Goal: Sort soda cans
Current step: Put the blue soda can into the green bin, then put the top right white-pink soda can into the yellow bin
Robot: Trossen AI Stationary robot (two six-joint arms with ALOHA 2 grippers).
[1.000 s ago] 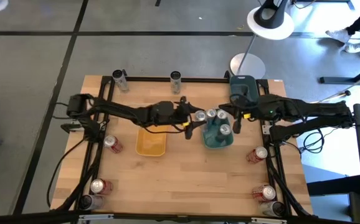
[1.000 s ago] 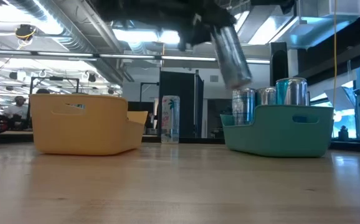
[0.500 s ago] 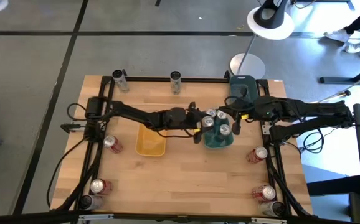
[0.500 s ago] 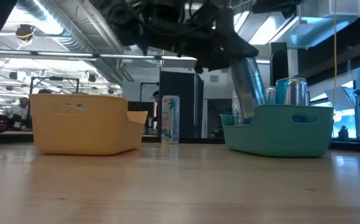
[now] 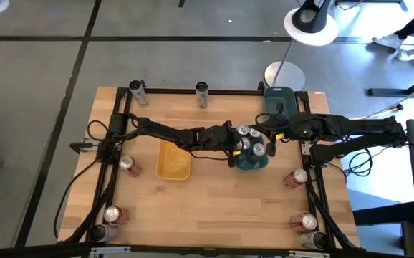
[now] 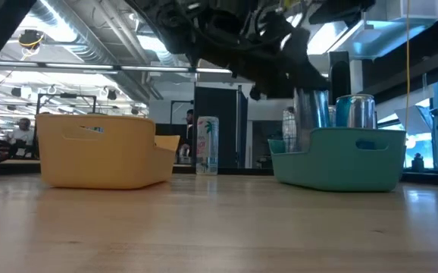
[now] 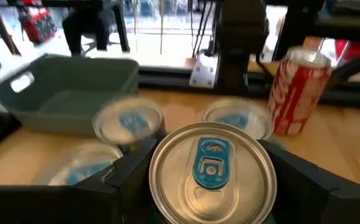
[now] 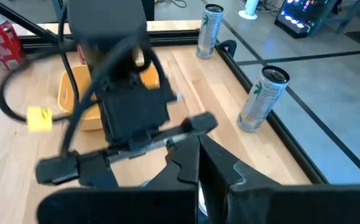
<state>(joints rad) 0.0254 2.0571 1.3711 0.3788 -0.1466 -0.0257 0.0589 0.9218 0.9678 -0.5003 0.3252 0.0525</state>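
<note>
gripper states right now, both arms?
Left gripper: closed on a silver-teal can, over the teal tray.
Right gripper: shut, empty, beside the tray.

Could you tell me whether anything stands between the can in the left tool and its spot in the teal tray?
Nothing visible blocks it. The left tool holds the can upright, already over the teal tray, beside the silver-teal cans standing inside.
</note>
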